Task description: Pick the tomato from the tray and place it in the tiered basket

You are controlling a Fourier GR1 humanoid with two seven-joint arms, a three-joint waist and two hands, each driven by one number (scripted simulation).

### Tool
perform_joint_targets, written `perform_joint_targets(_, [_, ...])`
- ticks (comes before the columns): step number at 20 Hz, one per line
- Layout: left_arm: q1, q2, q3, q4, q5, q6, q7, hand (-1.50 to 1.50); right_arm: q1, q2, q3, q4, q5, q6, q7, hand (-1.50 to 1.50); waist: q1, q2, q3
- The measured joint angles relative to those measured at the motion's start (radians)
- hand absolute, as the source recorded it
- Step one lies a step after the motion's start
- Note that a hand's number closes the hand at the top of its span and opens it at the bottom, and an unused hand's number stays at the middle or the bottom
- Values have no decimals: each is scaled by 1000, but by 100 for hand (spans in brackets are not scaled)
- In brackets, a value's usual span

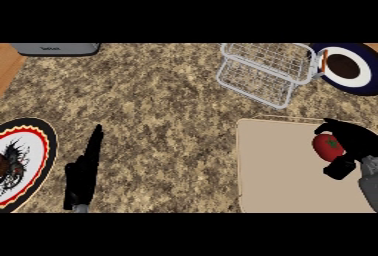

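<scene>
A red tomato (327,147) lies near the right edge of the beige tray (280,170) on the counter. My right hand (353,145) is curled around it, fingers arching over its top and the thumb below at its right side. The white wire tiered basket (267,71) stands at the back, up and left of the tray, with nothing in it. Over the counter at the lower left, my left hand (83,172) rests open with straight fingers pointing away from me.
A dark plate with a white inside and a brown item (345,67) sits right of the basket. A patterned red-rimmed plate (21,162) lies at the left edge. A grey appliance (55,48) stands at the back left.
</scene>
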Motion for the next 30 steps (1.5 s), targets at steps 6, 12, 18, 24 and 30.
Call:
perform_joint_targets(6, [4,-10,10,-5,-10,-14,3,0,-5,12,-5,42,65,-46,-85,150,-3,-5,-7])
perform_joint_targets(12, [6,-10,23,-14,-9,-29,17,0,-15,-6,22,76,172,-138,-192,150,-3,-5,-10])
perform_joint_targets(18, [11,-17,36,-11,-16,-37,14,0,48,57,-21,-3,190,-193,-125,150,-8,-4,-5])
perform_joint_targets(24, [28,-20,45,-18,-23,-38,2,0,107,132,-104,-200,112,-212,-30,150,-17,-2,1])
perform_joint_targets(30, [39,-20,55,-26,-22,-37,12,0,94,184,-257,-460,-28,-224,90,150,-33,-6,2])
